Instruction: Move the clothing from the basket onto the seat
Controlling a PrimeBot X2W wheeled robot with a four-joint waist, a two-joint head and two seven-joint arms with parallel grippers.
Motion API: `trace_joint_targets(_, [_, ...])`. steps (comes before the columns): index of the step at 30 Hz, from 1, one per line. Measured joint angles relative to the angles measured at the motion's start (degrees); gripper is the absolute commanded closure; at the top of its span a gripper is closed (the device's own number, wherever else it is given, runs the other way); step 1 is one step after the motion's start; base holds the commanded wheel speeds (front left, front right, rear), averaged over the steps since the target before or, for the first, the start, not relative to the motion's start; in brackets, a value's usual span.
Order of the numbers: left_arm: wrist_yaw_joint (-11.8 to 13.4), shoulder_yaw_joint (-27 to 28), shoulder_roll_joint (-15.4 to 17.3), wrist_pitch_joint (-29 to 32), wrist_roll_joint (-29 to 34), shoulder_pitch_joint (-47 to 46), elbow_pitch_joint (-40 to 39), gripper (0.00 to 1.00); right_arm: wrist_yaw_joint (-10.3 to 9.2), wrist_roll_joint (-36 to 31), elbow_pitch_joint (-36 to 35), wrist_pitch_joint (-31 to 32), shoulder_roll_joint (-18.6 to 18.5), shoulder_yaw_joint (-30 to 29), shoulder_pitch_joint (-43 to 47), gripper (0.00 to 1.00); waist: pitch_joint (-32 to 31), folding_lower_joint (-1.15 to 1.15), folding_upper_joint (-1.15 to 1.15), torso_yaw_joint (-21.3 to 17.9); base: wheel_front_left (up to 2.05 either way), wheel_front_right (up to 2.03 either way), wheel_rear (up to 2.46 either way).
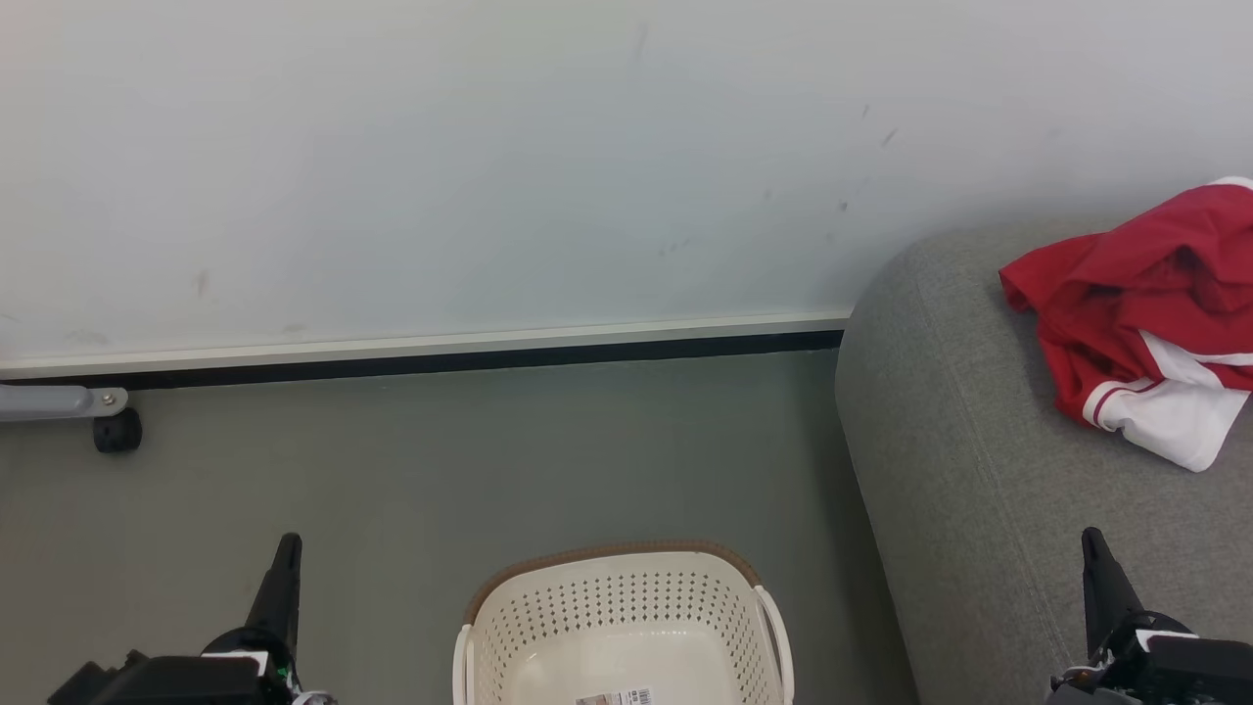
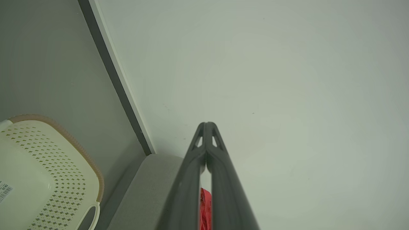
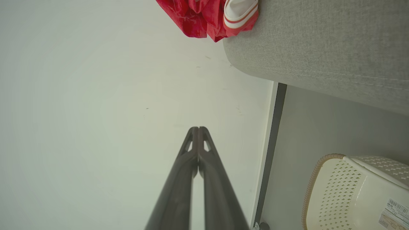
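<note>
Item 1, the clothing (image 1: 1140,313). We find it lying in a crumpled heap on top of the seat (image 1: 959,470), at about 2 o'clock in the head view. It is red fabric with a white panel and red-and-white striped trim at its lower edge. We cannot tell from the heap how many garments it comprises. Neither gripper touches it.

Item 2, the seat. Its grey woven upholstery has a rounded end and occupies the right side of the head view, from 2 to 5 o'clock. The far end stands close against the wall (image 1: 489,147).

Item 3, the basket (image 1: 617,602). It stands on the floor (image 1: 392,470) at 6 o'clock, just beside the seat's rounded end. Its perforated far wall, brown rim and cream bottom are in view, and a barcode sticker (image 1: 615,697) is on the bottom.

Item 4, the end effectors. The left gripper (image 1: 287,544) is at 7 o'clock, above the floor to the left of the basket. Its wrist view shows both fingers pressed together at the tips, with nothing between them. The right gripper (image 1: 1093,539) is at 4 o'clock, over the seat's near portion and well apart from the clothing. It is likewise fully clenched on nothing. Both point toward the wall.

Item 5, the surroundings. A pale skirting strip (image 1: 421,343) runs along the wall's foot. A black caster (image 1: 117,431) under a grey bar sits at 9 o'clock.
</note>
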Motion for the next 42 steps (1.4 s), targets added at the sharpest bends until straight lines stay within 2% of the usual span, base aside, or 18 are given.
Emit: trace_joint_targets(42, [0.0,0.0,0.0,0.0,0.0,0.0,0.1,1.00,0.01,0.0,0.0,0.0,0.0,0.0,0.0,1.00,0.0,0.00,0.00,0.0,0.00,0.00,0.00])
